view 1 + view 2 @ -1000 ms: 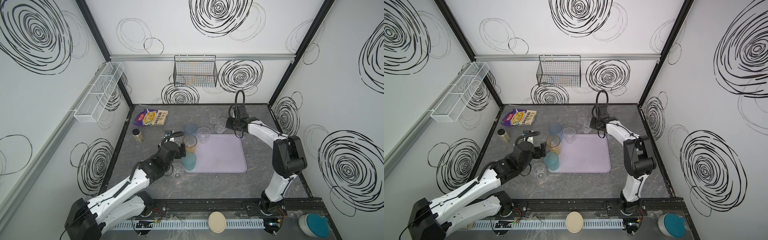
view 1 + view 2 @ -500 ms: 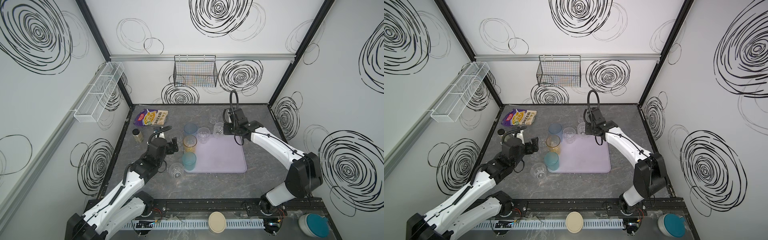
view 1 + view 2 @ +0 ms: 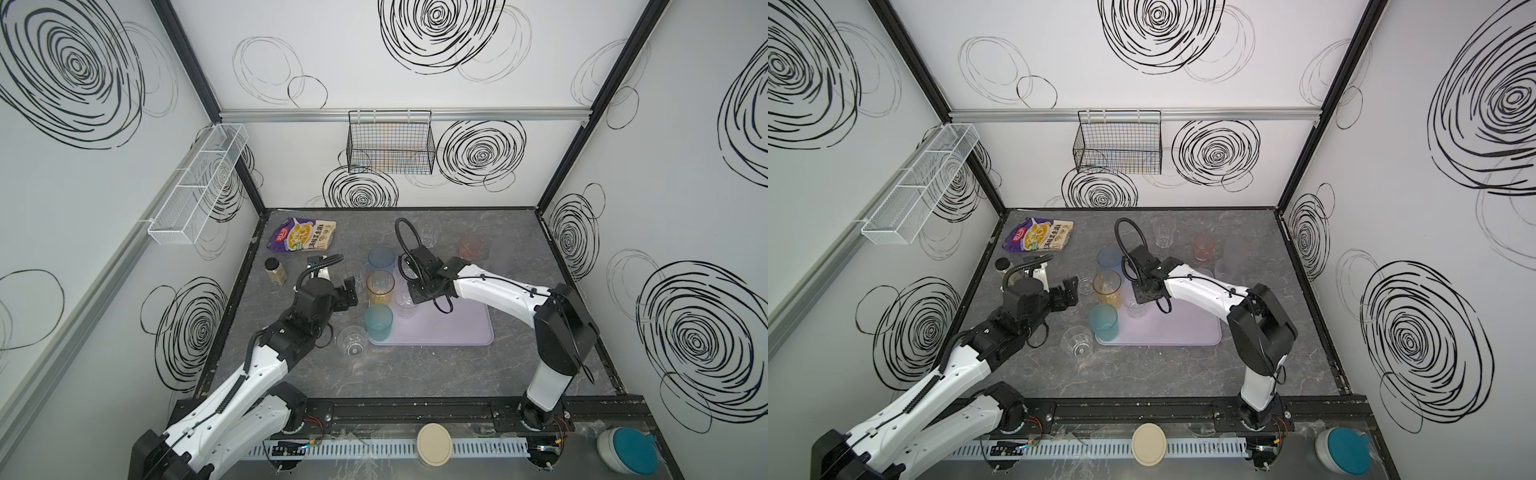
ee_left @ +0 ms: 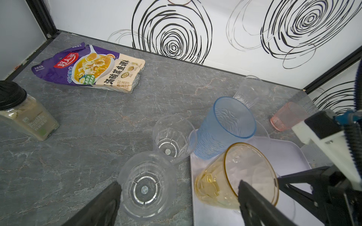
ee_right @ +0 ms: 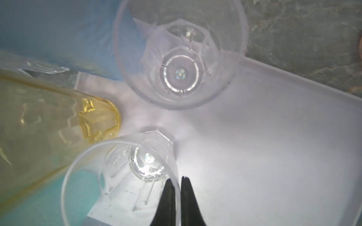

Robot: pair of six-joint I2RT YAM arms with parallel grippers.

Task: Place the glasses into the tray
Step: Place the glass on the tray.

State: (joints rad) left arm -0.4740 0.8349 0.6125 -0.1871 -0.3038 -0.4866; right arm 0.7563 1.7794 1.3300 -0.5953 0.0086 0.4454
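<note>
Crowding clear glass (image 5: pixel 137 166) pinched by right pincer (image 5: pixel 177 179): amber tumbler (image 5: pixel 58 121); left pincer (image 4: pixel 178 184) agape.

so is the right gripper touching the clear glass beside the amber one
Touching. The right wrist view shows the right gripper shut on the clear glass, its rim pinched between the fingers.

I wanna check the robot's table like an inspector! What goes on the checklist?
Surface: grey marbled table, no spills seen.
Job's things: blue glass, amber glass and teal glass on the lavender tray; pink glass and others off it.
Clutter: soup packet, spice jar.
Hands: left hand open by a short clear glass; right hand shut on a faceted glass over the tray.
Cables: black loops at both wrists, nothing snagged.
Surroundings: wire basket, mesh rack, swirly walls.
</note>
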